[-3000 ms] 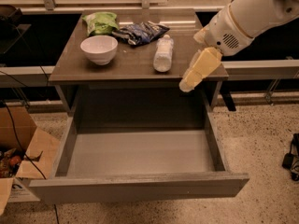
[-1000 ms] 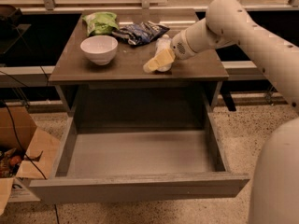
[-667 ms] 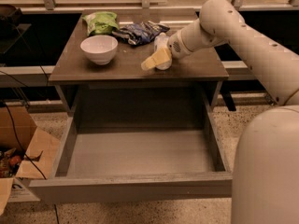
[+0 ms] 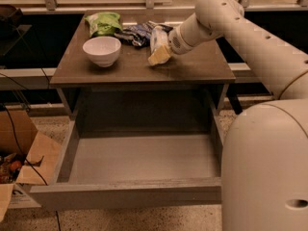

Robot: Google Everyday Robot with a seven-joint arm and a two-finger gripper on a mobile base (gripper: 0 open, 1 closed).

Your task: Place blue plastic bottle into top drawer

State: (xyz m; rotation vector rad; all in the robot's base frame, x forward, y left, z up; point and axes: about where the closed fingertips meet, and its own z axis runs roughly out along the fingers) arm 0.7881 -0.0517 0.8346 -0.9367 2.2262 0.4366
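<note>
The blue plastic bottle (image 4: 156,35) lies on the brown table (image 4: 197,66), whitish with a pale label, just right of a dark blue snack bag. My gripper (image 4: 159,56) with its yellowish tips is at the bottle's near end and covers the lower part of it. The arm reaches in from the upper right. The top drawer (image 4: 144,158) is pulled wide open below the table. Its grey floor is bare and its flat front panel is nearest the camera.
A white bowl (image 4: 102,50) stands on the table's left side. A green bag (image 4: 103,23) and the dark blue crinkled snack bag (image 4: 134,32) lie at the back. A cardboard box (image 4: 21,170) sits on the floor left of the drawer. My white body fills the lower right.
The gripper has moved from the table's right front edge leftward to the bottle's near end. The bottle has shifted back and to the left; the bowl and open drawer have stayed in place.
</note>
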